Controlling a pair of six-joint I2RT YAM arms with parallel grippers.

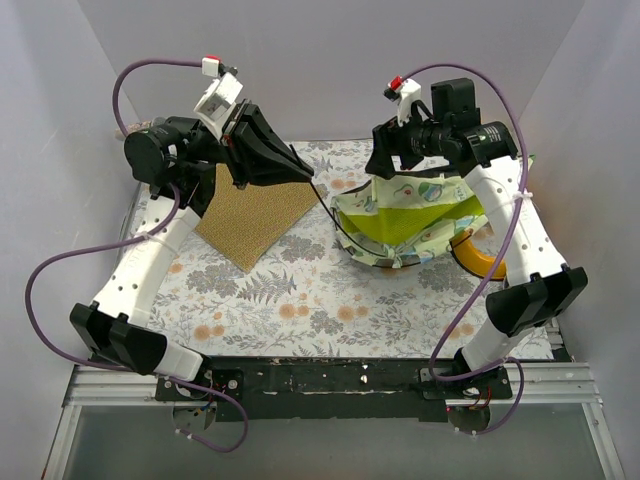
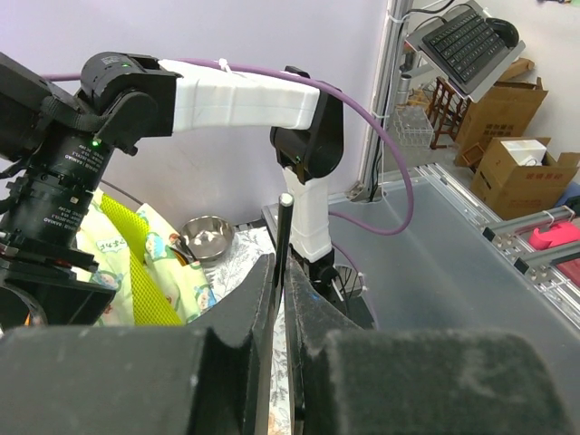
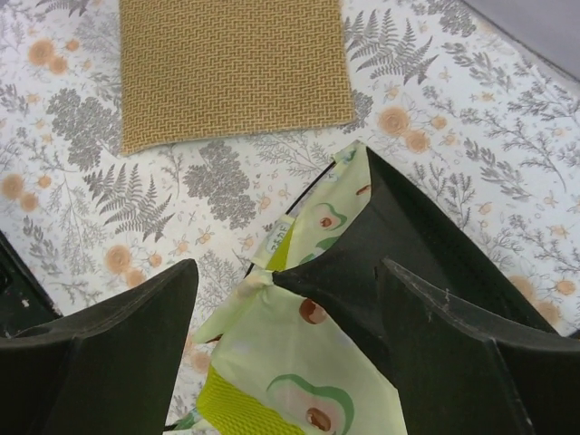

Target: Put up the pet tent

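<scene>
**Left holds the pole end; the tent sags under the right**

The left pincer sits just left of centre over the mat, its tip pointing right towards the tent. Its fingers are pressed together on a thin black pole, whose cut end sticks out just past them in the wrist view. The left arm climbs from its base along the counter's left edge, bends at a high elbow and turns its wrist inward.

From that grip the pole runs right and towards the near edge in a shallow bow, meeting the tent's left rim. That is its long axis: left-far to right-near, between the two pincers.

The tent lies slumped on the counter right of centre. Its printed fabric is bunched, with lime lining showing, and no upright shape is formed yet.

The right pincer is directly above the tent and pointing down. Its jaws stand wide, with a fold of fabric and the black underside between them; I judge nothing is clamped. The right arm rises along the right edge and folds back over the tent.

The coming move likely turns on the bowed pole between the grip and the tent's rim.
</scene>
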